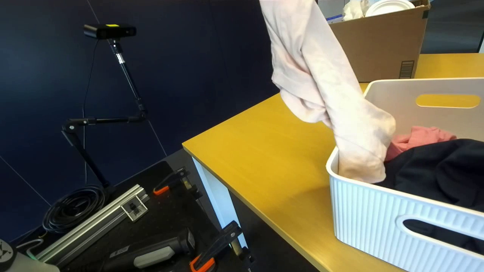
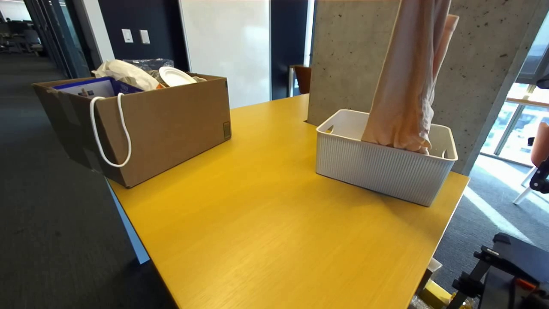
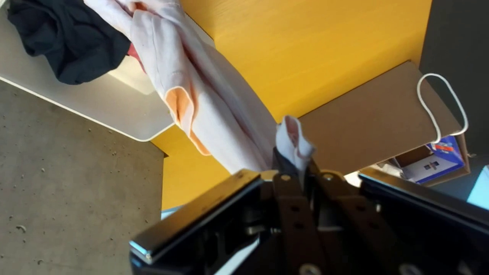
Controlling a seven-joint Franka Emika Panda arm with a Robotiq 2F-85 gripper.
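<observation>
My gripper is shut on a bunched edge of a pale pink cloth. The gripper is out of frame in both exterior views. The cloth hangs down from it in both exterior views, and its lower end is inside a white ribbed basket. In the wrist view the basket lies at the upper left. A dark cloth and a coral-pink cloth lie in the basket. The basket wall hides the pale cloth's lower end in an exterior view.
The basket stands on a yellow table, beside a concrete pillar. A cardboard box with a white rope handle and packed items stands on the table. A black bench with clamps adjoins the table.
</observation>
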